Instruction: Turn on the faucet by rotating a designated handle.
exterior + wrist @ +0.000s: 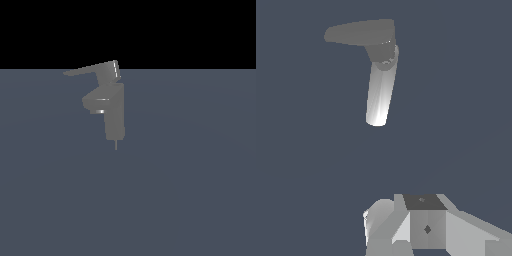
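faucet (114,112): matte grey upright block on the flat slate-blue floor (190,190), a bit up and toward 11 o'clock from centre of the exterior view. Base narrows to a thin pin at the bottom.
spout (96,102): short, thick, juts off the body toward 9 o'clock in the exterior view; glossy highlight strips on it.
handle (90,69): thin flat lever on top of the body, tapers to a point toward 9 o'clock, tip slightly lower than the root. Joined to a small boxy cap (114,69) with a bright edge.
handle vs spout: both point the same way in the exterior view, handle above, clear gap between them.
wrist view: faucet seen from above. Handle (358,33) is a flat dark blade, spout (381,95) a bright rounded bar, the two meeting at roughly a right angle at the cap.
end effector (426,225): only pale grey blocky parts at the wrist frame edge, well apart from the faucet, touching nothing. Fingertips out of frame, can't tell if apart or together. Not in the exterior view.
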`<state>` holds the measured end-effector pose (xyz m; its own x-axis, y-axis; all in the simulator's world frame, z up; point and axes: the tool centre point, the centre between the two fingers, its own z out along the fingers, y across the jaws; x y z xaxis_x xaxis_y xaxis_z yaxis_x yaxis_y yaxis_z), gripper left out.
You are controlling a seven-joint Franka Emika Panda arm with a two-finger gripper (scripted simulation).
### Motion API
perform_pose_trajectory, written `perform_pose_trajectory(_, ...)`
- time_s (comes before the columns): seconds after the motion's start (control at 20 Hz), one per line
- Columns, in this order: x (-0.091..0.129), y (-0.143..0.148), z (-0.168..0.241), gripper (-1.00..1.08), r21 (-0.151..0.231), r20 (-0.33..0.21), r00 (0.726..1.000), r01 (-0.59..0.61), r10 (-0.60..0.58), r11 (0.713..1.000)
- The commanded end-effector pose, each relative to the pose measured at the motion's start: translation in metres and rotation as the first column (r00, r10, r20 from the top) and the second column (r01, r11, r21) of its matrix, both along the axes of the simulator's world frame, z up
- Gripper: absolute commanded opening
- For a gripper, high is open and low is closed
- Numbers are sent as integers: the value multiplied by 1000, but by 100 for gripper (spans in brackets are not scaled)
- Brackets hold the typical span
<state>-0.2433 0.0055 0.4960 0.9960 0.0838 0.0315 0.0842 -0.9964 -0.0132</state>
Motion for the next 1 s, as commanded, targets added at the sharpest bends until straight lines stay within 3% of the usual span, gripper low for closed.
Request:
perform_pose_trajectory(0.0, 0, 0, 0, -100, 1, 0, 1000, 0, 0, 1000)
perform_pose_trajectory(0.5, 14, 4, -1, -100, 28, -16, 998, 59, -58, 998)
perform_pose_trajectory(0.95, 48, 13, -6, -100, 74, -66, 978, 204, -200, 976)
